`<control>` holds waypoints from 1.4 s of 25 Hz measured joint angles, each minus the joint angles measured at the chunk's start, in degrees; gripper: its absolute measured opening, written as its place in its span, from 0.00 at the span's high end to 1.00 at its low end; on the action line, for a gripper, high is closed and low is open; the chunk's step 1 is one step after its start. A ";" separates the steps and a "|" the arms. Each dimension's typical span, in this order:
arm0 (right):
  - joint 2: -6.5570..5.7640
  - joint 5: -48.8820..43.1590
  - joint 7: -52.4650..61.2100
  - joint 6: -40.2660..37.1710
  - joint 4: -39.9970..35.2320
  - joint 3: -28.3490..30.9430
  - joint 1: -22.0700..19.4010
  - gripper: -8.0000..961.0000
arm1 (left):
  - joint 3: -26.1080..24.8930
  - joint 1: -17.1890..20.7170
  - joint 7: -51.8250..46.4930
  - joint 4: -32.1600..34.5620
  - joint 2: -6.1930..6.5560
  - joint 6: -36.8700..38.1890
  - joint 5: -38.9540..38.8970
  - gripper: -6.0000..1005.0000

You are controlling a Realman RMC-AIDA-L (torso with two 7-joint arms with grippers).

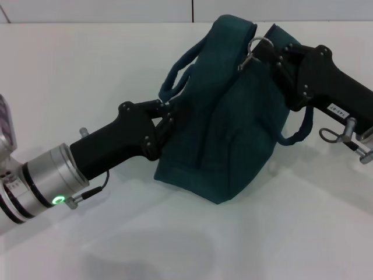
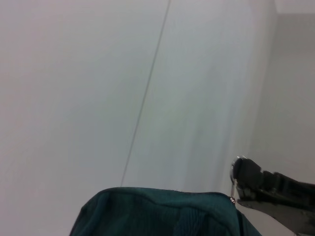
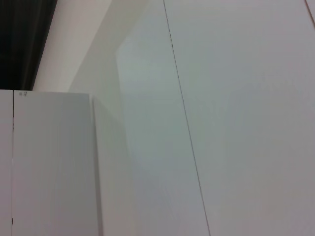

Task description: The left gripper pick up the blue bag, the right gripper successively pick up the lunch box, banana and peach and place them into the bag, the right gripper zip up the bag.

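Observation:
The blue bag stands bulging on the white table, its two handles drooping to either side. My left gripper is closing on the bag's left edge, just below a handle. At the bag's top right corner my right gripper is shut on the zipper pull, whose metal ring hangs beside the fingers. In the left wrist view the bag's top shows with the right gripper at its far end. The lunch box, banana and peach are out of view. The right wrist view shows only wall panels.
The white table extends in front of and to the left of the bag. A small pinkish thing sits at the left edge of the head view. A white wall runs behind the table.

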 joint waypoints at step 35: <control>-0.07 -0.03 -2.60 -9.17 0.46 3.27 -5.92 0.98 | 4.87 3.78 1.34 3.07 1.10 0.30 -13.63 0.95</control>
